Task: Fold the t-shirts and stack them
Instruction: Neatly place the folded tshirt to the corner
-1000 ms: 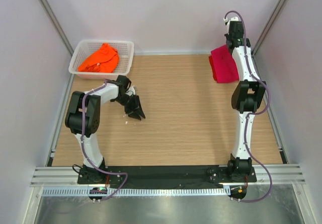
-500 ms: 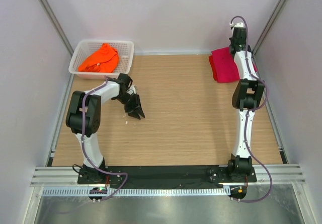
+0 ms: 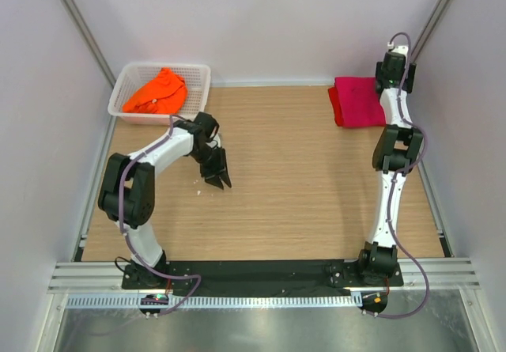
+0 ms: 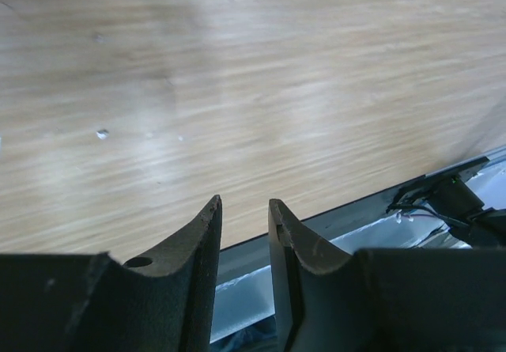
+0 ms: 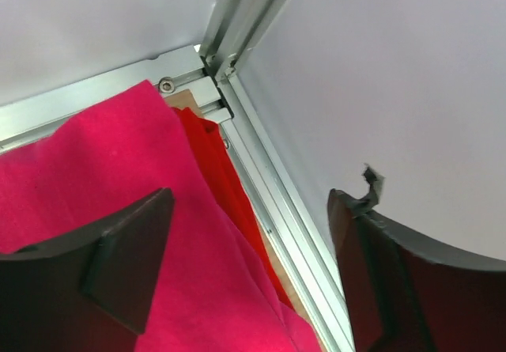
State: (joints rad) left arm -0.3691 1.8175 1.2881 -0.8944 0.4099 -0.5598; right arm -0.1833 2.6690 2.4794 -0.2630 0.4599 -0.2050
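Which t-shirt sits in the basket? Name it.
The orange t-shirt, crumpled in the white basket; the pink t-shirt lies folded atop the red t-shirt, far right.

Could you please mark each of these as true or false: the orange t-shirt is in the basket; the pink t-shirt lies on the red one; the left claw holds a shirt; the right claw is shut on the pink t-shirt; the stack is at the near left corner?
1. The orange t-shirt lies in the white basket. True.
2. The pink t-shirt lies on top of the red t-shirt. True.
3. The left claw holds a shirt. False: it is empty, over the bare wooden table.
4. The right claw is shut on the pink t-shirt. False: its jaws stand wide apart above the cloth and grip nothing.
5. The stack is at the near left corner. False: it is at the far right corner.
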